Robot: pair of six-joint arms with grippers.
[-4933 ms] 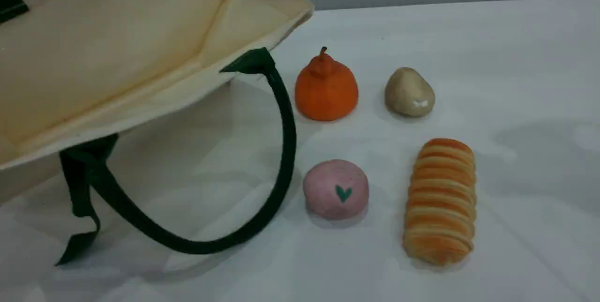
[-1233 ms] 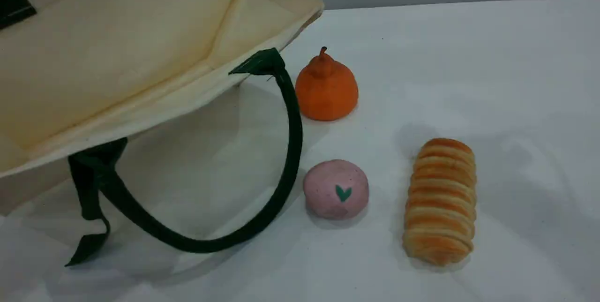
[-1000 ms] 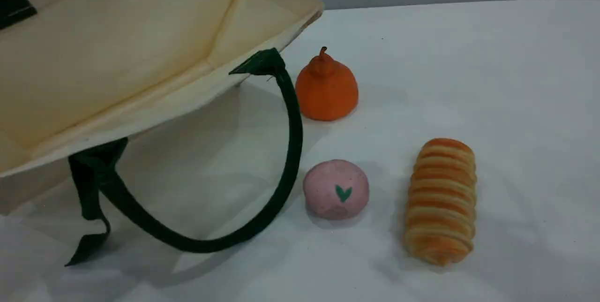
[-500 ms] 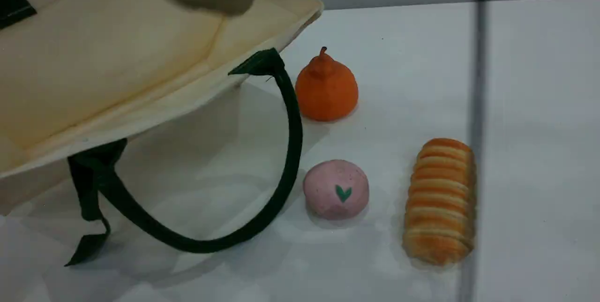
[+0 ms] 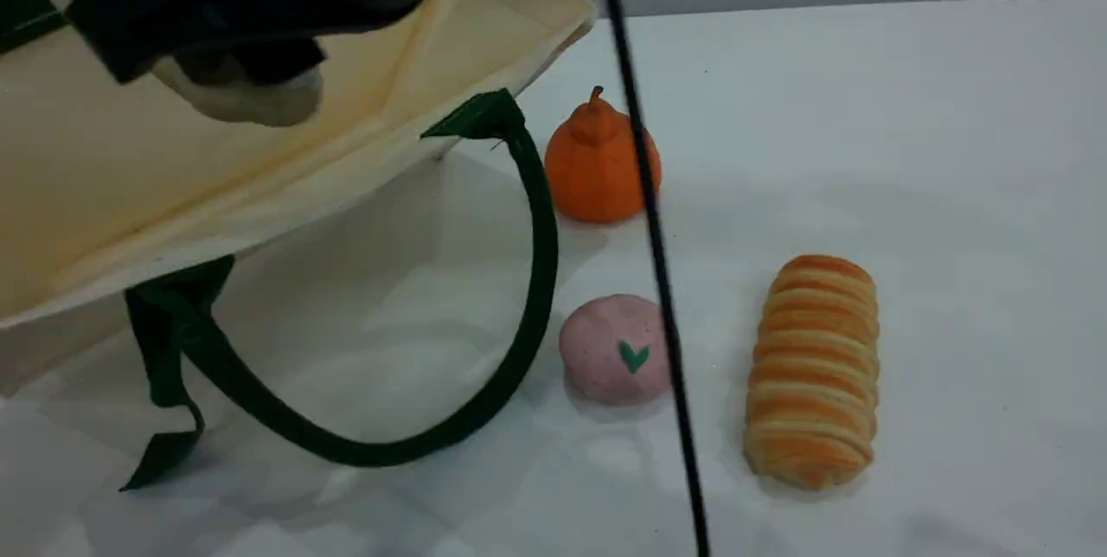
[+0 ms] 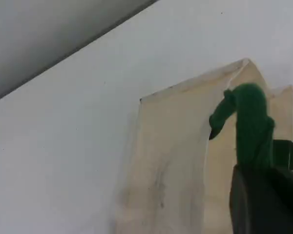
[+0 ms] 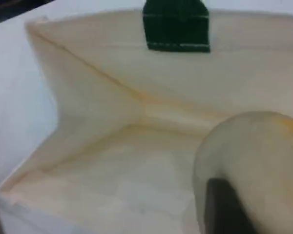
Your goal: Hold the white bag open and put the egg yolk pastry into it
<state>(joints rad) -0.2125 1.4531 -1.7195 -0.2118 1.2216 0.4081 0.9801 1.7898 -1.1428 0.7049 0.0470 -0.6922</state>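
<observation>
Since half a second ago our right gripper (image 5: 240, 73) has swung left and lower over the white bag (image 5: 112, 194)'s open mouth, clamped on the egg yolk pastry (image 5: 251, 105); our left gripper (image 6: 263, 195) pinches the green handle (image 6: 251, 122), keeping the rim above the worktop (image 5: 865, 124)

We look down across a white table (image 5: 951, 194). At far left, the white bag (image 5: 130, 185) lies tilted, its open mouth toward us and its cream lining showing. A dark, blurred right gripper (image 5: 246, 64) reaches over that mouth from the top edge, holding the egg yolk pastry (image 5: 233, 103), a pale tan lump. The bag's dark green handle (image 5: 538, 263) loops down onto the table. Just right of the handle sit an orange pear-shaped piece (image 5: 597, 176), farther off, and a pink dome (image 5: 610, 349) with a green heart, nearer. A striped bread roll (image 5: 813, 371) lies right of the dome. A thin black cable (image 5: 657, 263) crosses in front of both pieces.
</observation>
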